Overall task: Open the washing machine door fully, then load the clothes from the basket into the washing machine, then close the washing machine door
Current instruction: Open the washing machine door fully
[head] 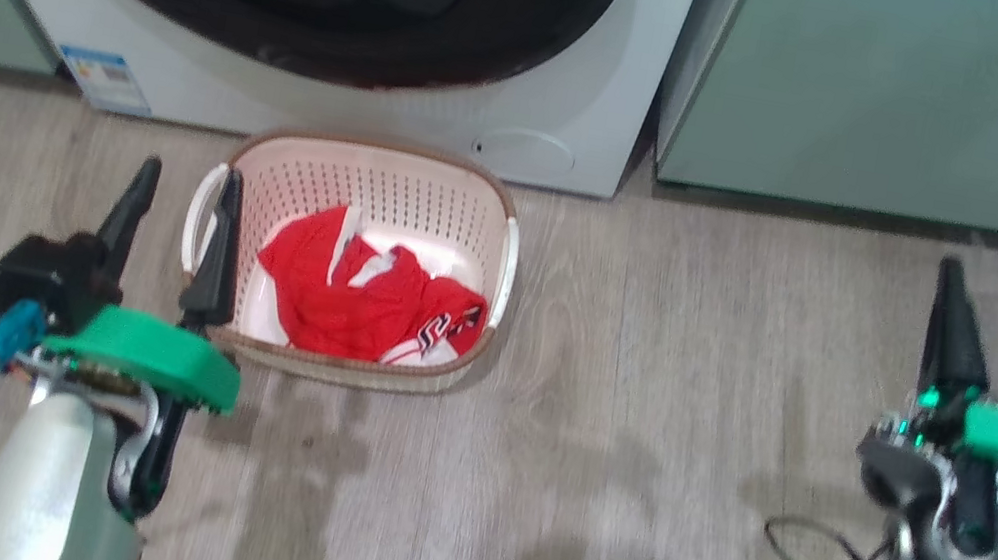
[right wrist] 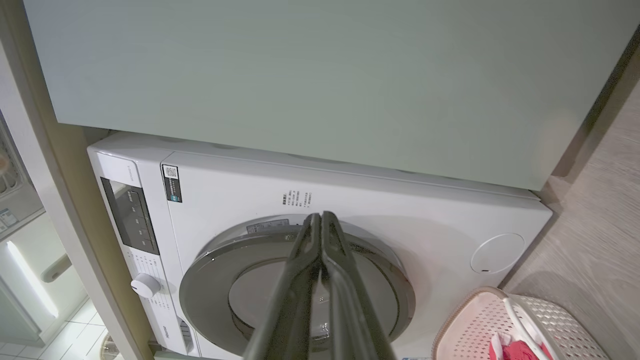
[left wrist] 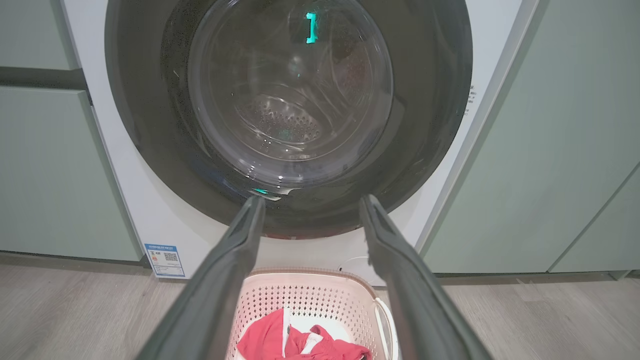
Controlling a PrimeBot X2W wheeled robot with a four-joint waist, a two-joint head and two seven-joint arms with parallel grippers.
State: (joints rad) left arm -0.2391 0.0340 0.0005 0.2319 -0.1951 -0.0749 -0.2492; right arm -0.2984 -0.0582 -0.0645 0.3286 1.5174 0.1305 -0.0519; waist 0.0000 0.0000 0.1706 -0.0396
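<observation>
- Now the left gripper [head: 190,173] hangs spread wide at the basket's [head: 377,160] left handle, ready for the clothes [head: 364,298] inside.
- The washing machine door [head: 519,40] seems closed behind it.
- The right gripper [head: 952,285], clenched empty, hovers well apart.
</observation>
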